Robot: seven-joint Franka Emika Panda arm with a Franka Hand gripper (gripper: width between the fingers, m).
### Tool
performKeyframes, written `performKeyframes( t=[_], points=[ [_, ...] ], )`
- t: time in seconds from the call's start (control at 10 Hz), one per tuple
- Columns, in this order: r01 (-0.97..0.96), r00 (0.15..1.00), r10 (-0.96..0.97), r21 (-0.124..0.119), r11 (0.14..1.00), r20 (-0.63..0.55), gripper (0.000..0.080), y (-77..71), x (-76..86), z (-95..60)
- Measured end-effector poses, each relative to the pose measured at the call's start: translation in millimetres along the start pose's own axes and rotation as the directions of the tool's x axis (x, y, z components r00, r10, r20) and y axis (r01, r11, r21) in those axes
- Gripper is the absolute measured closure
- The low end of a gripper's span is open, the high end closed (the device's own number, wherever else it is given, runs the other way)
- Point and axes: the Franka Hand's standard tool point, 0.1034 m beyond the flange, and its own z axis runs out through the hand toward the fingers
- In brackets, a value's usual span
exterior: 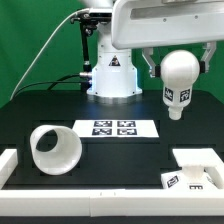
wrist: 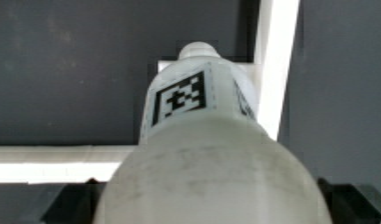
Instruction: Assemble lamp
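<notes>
The bulb (exterior: 177,92) is held by its round head in the gripper (exterior: 178,62), up above the black desk (exterior: 120,155), stem pointed down, with the shade (exterior: 52,148) laid on its side and the base (exterior: 197,160) below it.

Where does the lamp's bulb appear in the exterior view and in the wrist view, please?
Exterior view: the bulb hangs in the air toward the exterior view's right, ball head up and stem down.
Wrist view: the bulb fills much of the picture, seen lengthwise from the ball head toward the stem's tip.
Shared landmark: the square tag on the stem, also plain in the wrist view.
</notes>
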Motion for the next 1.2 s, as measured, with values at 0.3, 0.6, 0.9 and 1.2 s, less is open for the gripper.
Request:
performKeyframes(
  t=[0.3,0.6,0.9,1.2],
  points=[
    [0.018,0.96,-0.023,-0.02,1.0,-0.278,0.0223,-3.3,30.1,5.1],
    [0.023,0.947,-0.029,-0.024,0.999,-0.32,0.0223,-4.8,31.9,9.2],
    [0.1,0.953,-0.112,-0.057,0.993,-0.282,0.0223,-16.8,30.3,19.4],
    [0.124,0.951,-0.141,-0.076,0.989,-0.276,0.0223,-8.0,33.0,25.7]
  ],
)
